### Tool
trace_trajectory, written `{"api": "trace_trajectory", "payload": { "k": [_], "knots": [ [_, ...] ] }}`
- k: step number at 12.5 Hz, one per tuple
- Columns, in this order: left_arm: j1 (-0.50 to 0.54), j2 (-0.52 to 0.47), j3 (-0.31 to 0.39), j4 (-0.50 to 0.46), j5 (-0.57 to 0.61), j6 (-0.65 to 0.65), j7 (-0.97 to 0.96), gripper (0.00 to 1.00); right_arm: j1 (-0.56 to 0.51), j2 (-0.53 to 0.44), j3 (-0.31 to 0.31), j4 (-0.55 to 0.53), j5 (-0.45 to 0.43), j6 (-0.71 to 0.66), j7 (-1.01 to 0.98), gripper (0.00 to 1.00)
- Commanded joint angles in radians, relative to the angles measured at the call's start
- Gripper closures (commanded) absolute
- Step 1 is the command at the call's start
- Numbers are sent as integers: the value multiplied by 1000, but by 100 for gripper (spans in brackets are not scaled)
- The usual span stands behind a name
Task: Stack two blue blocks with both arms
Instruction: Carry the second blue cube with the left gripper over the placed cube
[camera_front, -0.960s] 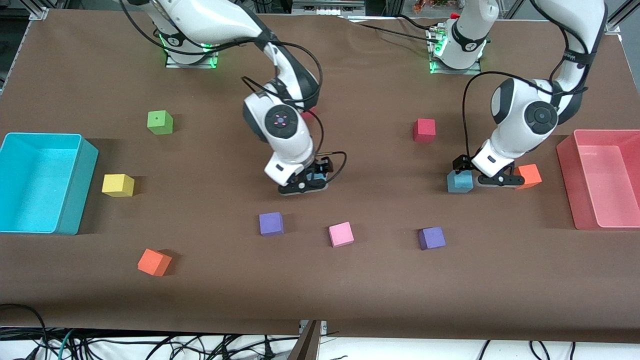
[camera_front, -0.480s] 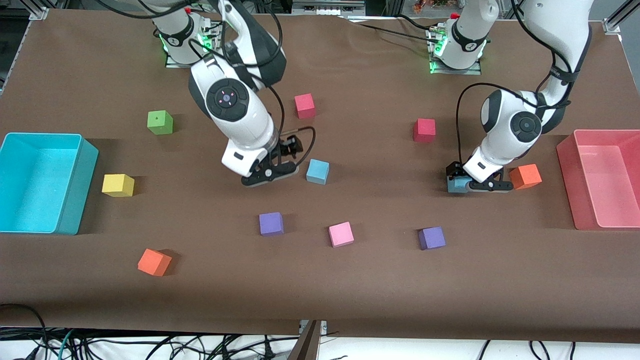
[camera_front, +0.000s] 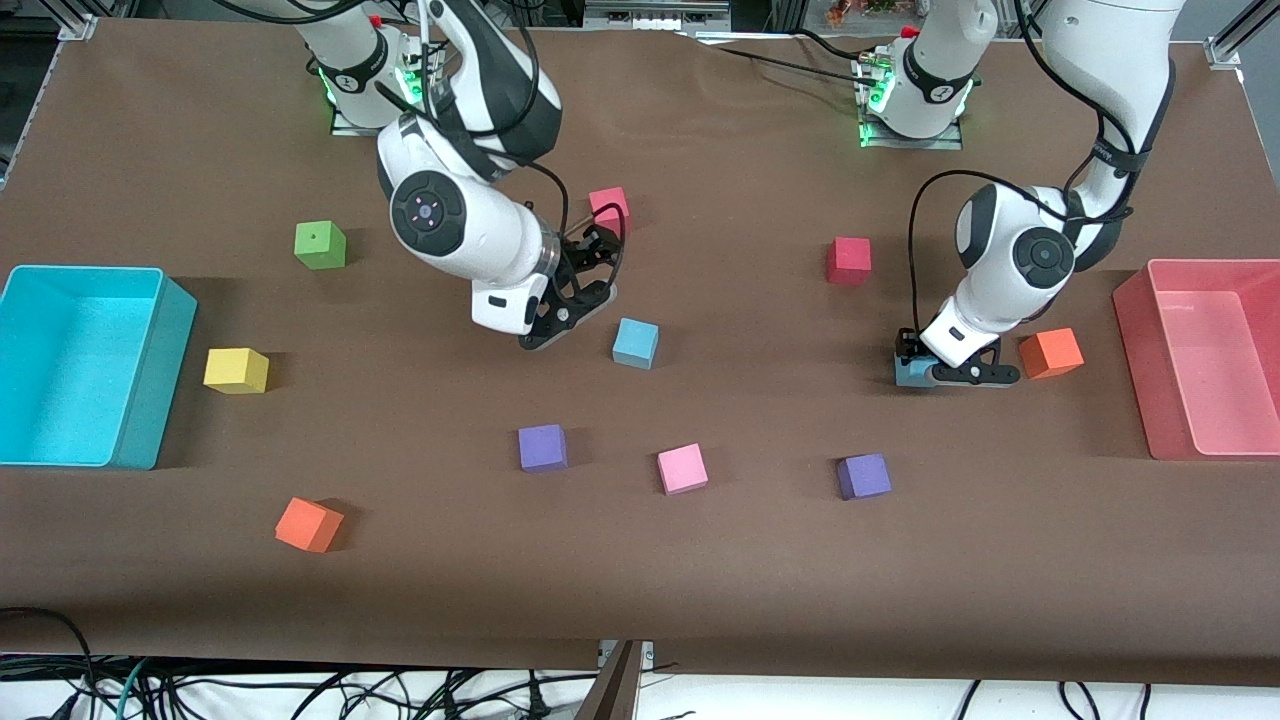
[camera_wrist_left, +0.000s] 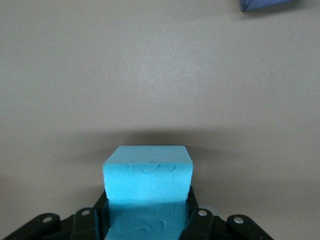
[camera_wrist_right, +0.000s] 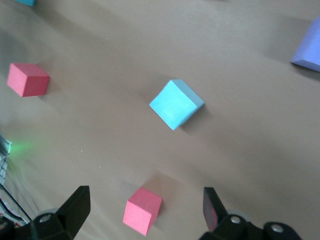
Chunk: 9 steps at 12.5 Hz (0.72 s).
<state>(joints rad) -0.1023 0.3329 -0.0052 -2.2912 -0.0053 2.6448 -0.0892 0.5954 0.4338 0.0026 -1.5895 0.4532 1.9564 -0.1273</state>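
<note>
While left claw (camera_front: 935, 374) pinches a foam blue cube (camera_wrist_left: 147, 172), right claw (camera_front: 572, 292) gapes empty, aloft.

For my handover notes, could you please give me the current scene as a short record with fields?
left tool: shut on a blue block, down at the table beside the orange cube
right tool: open, empty, above the table beside the free blue block
stack: not yet built
bins: turquoise bin and pink bin at the table's two ends
</note>
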Motion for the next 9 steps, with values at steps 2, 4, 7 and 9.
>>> {"api": "trace_trajectory", "payload": {
  "k": [2,4,7,9],
  "knots": [
    [-10,-107,-2,25,11,-116,11,100,-5,-64,2,-246,207,250,-237,0],
    [-19,-158,-27,97,5,-266,0,100,7,-41,2,-331,336,398,-409,0],
    [-37,-166,-91,292,-60,-526,-85,100,59,52,2,-346,554,583,-680,0],
    [-83,-155,-134,381,-61,-587,-194,100,98,91,3,-359,671,718,-829,0]
  ]
}}
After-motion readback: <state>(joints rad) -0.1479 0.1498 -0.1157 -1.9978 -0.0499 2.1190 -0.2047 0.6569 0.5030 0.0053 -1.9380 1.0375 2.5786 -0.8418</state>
